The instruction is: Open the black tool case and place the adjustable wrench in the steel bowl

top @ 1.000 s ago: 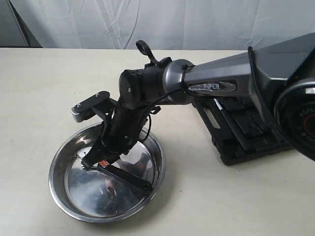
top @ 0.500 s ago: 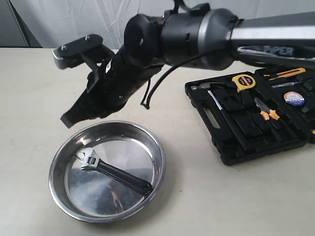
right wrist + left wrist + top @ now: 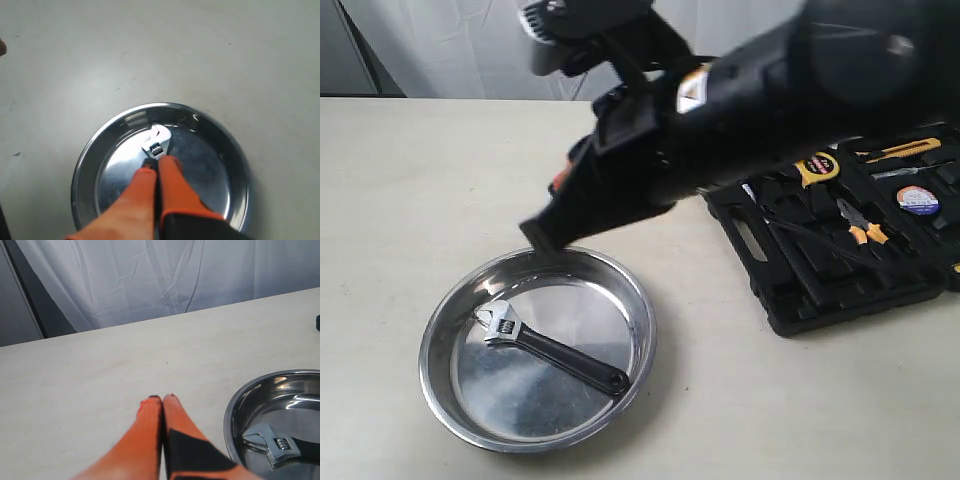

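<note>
The adjustable wrench point(image 3: 550, 350) lies flat in the steel bowl point(image 3: 435, 330), silver head to the left, black handle to the lower right. My right gripper point(image 3: 533, 235) hangs shut and empty above the bowl's far rim, its arm blurred. In the right wrist view, the shut gripper point(image 3: 156, 170) is above the bowl point(image 3: 235, 150) and hides the handle of the wrench point(image 3: 157, 142). The black tool case point(image 3: 820, 270) lies open at the right. My left gripper point(image 3: 162, 398) is shut and empty over bare table, beside the bowl point(image 3: 235, 410) and wrench point(image 3: 272, 447).
Inside the open case sit a yellow tape measure point(image 3: 817, 167), orange-handled pliers point(image 3: 865, 228), a blue roll point(image 3: 917, 200) and other tools. A white curtain point(image 3: 470, 50) hangs behind the table. My right arm point(image 3: 770, 90) spans the space above the case and bowl.
My right gripper has let go of the wrench, which now lies in the bowl, and has lifted up out of the bowl. The wrench and bowl have stayed put since.
</note>
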Motion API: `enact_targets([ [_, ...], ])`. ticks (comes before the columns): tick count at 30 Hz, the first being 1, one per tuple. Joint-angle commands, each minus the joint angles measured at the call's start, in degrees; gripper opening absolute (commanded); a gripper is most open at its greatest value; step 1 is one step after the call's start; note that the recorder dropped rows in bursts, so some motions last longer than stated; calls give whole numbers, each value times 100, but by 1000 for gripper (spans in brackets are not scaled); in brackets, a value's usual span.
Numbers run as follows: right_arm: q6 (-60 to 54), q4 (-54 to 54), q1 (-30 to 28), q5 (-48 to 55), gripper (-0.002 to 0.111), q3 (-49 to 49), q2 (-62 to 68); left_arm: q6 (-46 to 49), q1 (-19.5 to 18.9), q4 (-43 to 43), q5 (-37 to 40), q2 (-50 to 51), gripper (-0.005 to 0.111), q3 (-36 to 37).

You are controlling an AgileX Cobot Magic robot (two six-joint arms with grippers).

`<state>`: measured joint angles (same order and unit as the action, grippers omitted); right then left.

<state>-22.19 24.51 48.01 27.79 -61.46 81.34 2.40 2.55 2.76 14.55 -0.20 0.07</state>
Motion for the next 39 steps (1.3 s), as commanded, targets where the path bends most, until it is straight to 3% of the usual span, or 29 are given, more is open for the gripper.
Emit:
enact_targets([
  [1, 3, 43, 14, 250, -1, 880, -1025, -21, -11, -3, -86, 20, 0, -7],
  [6, 3, 30, 4, 1254, -1, 1102, -1687, -21, -11, -3, -86, 20, 0, -7],
  [11, 3, 390, 4, 1311, -1, 1090, -2016, -21, -11, -3, -86, 20, 0, -7],
  [16, 677, -390, 4, 1269, -1, 1165, -2396, -21, -11, -3, -86, 20, 0, -7],
  [19, 1502, -946, 4, 795, -1, 1453, -2782, -21, -11, -3, -86, 20, 0, -7],
  [25, 2463, -1861, -23, -1278, -1, 2733, -3632, -21, -11, -3, -86, 20, 0, -7],
  [32, 2547, -1491, -1435, -2727, -1, 4175, -4253, -21, -11, -3, -86, 20, 0, -7],
  [39, 2473, -1924, -2958, -3026, -1, 4980, -5326, -21, -11, -3, -86, 20, 0, -7],
])
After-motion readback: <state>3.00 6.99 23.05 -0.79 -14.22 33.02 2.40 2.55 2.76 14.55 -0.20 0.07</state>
